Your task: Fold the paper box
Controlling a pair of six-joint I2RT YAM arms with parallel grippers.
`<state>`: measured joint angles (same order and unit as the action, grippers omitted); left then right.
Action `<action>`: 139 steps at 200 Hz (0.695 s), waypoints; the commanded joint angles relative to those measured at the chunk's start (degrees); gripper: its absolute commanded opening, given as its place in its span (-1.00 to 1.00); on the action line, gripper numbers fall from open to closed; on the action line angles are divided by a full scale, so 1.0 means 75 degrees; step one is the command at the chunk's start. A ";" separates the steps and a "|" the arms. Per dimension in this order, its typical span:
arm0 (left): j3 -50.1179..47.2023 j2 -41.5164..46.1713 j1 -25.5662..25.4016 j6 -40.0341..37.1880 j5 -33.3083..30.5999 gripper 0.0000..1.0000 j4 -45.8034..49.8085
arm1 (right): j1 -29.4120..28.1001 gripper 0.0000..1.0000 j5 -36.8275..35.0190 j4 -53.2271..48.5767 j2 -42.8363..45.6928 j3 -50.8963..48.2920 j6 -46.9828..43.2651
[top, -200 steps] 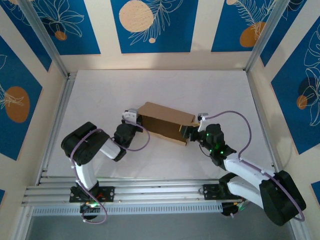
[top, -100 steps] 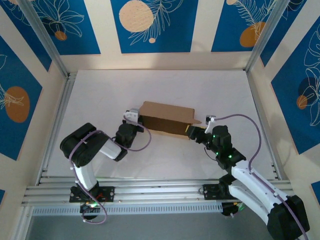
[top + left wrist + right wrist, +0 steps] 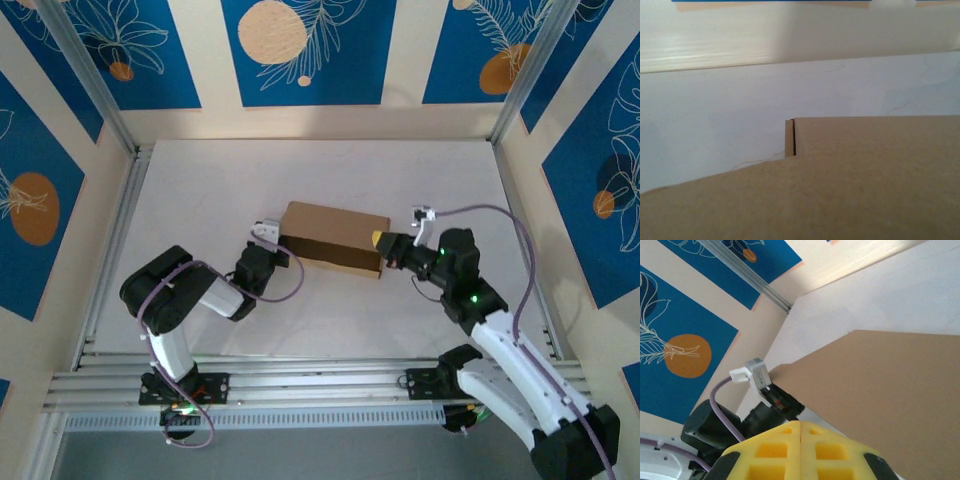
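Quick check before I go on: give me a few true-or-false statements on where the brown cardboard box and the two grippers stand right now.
1. The plain brown cardboard box lies near the middle of the white table. True.
2. The right gripper has its jaws spread wide. False: its yellow pads are pressed together with nothing between them.
3. The left gripper is at the box's left end. True.
4. A lid flap stands straight up from the box. False: in the top view its lid slants over the box, still partly open.
5. The right gripper hangs by the back wall, far from the box. False: it is at the box's right end.
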<state>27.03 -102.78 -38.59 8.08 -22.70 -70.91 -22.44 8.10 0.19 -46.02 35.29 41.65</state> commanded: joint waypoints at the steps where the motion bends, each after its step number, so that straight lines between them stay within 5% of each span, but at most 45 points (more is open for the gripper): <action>1: 0.0170 0.0061 -0.0132 0.0145 0.0278 -0.71 0.0083 | -0.0020 -1.00 0.0148 -0.1010 -0.1187 0.0985 0.0199; 44: 0.0036 0.0475 -0.0135 0.0152 0.1007 -0.14 0.0320 | -0.0065 -1.00 -0.0268 -0.1795 -0.3409 0.2012 0.0411; 73: 0.0259 0.1009 -0.0133 0.0410 0.2225 0.22 0.1358 | -0.0145 -1.00 -0.0769 -0.1366 -0.4105 0.1885 0.0400; 139: 0.0239 0.2813 -0.0139 0.1137 0.3293 0.38 0.4370 | -0.0126 -1.00 -0.1291 -0.0974 -0.4878 0.2079 0.0022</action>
<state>28.42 -87.53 -38.85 13.67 -4.43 -48.84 -23.22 0.05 -7.31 -80.95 49.32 43.57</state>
